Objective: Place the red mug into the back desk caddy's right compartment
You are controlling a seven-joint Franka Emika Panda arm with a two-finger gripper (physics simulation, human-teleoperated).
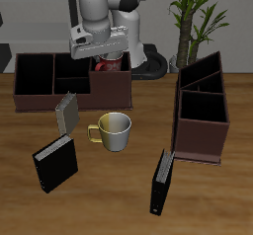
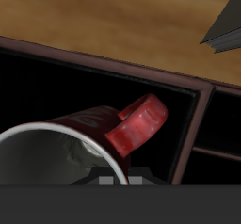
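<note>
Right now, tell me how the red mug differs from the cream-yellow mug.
Colour: the red mug is red with a pale grey inside; the cream-yellow mug is yellow on the handle side and whitish-grey on the rest.
Place: the red mug is at the gripper, in the back desk caddy's right compartment; the cream-yellow mug stands on the table, nearer the front.
Pose: the red mug looks tilted in the wrist view; the cream-yellow mug is upright.
Both have a handle.

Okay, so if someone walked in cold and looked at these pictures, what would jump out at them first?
Probably the gripper hanging over the end section of the long low caddy at the back, with the red mug right under it, tilted, handle out over the black inside. Next, the cream mug standing alone mid-table, with a taller caddy off to one side.
</note>
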